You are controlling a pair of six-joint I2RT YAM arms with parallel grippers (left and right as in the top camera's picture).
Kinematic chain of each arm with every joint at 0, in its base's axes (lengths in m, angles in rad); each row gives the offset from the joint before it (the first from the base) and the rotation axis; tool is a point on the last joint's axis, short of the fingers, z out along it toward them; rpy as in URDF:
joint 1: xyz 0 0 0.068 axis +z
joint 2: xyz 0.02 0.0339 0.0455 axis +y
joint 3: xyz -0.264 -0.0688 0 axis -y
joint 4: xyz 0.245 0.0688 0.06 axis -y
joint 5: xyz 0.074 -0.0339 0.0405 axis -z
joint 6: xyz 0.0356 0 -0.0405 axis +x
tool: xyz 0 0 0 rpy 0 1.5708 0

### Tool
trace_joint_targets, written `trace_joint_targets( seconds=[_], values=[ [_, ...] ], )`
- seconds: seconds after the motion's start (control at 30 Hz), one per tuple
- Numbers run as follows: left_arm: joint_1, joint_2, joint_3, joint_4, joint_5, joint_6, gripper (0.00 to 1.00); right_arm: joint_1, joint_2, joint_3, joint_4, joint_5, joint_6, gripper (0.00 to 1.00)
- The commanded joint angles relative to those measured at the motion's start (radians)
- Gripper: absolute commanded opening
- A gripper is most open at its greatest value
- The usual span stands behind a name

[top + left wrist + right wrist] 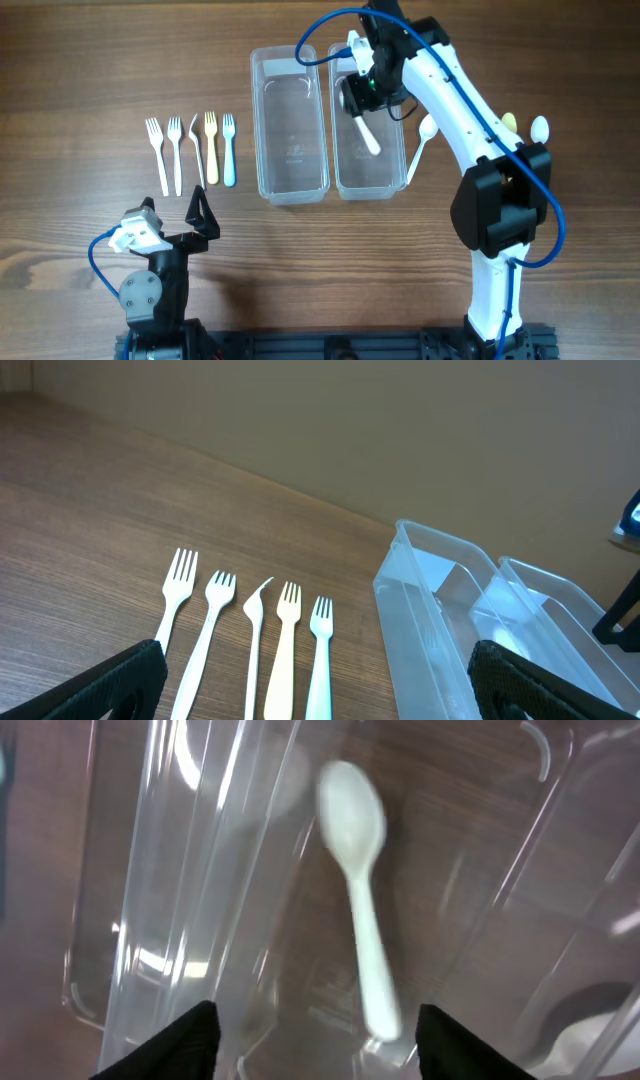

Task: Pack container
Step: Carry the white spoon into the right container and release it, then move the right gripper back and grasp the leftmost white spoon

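Note:
Two clear plastic containers stand side by side mid-table, the left one and the right one. A white spoon lies inside the right container; in the right wrist view it looks blurred, between my fingers but not gripped. My right gripper is open just above that container and shows in the right wrist view. Several plastic forks lie in a row left of the containers. My left gripper is open and empty near the table's front, in front of the forks.
A white spoon lies against the right container's outer side. A yellow spoon and another white spoon lie further right, partly under the right arm. The left container holds nothing.

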Motion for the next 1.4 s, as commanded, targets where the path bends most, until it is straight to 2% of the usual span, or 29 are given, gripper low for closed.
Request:
trace_joint_targets(
  seconds=[0.0,0.17,0.2,0.27,0.3,0.53,0.67,0.93,1.17,1.37],
  values=[
    [-0.004,-0.003,-0.008,0.001,0.008,0.013,1.00,-0.023,-0.034,0.089,-0.031,0.006,0.006,0.66],
    [-0.004,-0.003,-0.008,0.001,0.008,0.013,1.00,-0.083,-0.106,0.179,-0.079,0.010,0.069,0.68],
    [-0.004,-0.003,-0.008,0.001,0.008,0.013,1.00,-0.098,-0.121,0.180,-0.085,0.010,0.082,0.72],
    [-0.004,-0.003,-0.008,0.001,0.008,0.013,1.00,-0.152,-0.160,0.180,-0.116,0.010,0.128,0.95],
    [-0.004,-0.003,-0.008,0.001,0.008,0.013,1.00,-0.176,-0.171,0.180,-0.133,0.010,0.143,1.00],
    [-0.004,-0.003,-0.008,0.001,0.008,0.013,1.00,-0.315,-0.182,0.142,-0.198,0.005,0.176,1.00],
    [-0.004,-0.003,-0.008,0.001,0.008,0.013,1.00,-0.328,-0.180,0.039,-0.178,0.161,0.410,1.00],
    [-0.004,-0.003,-0.008,0.001,0.008,0.013,1.00,-0.328,-0.180,-0.267,0.001,0.167,0.599,0.89],
    [-0.004,-0.003,-0.008,0.001,0.008,0.013,1.00,-0.327,-0.180,-0.452,0.117,0.136,0.614,0.84],
    [-0.004,-0.003,-0.008,0.001,0.008,0.013,1.00,-0.327,-0.180,-0.504,0.172,0.117,0.585,0.82]
  ],
)
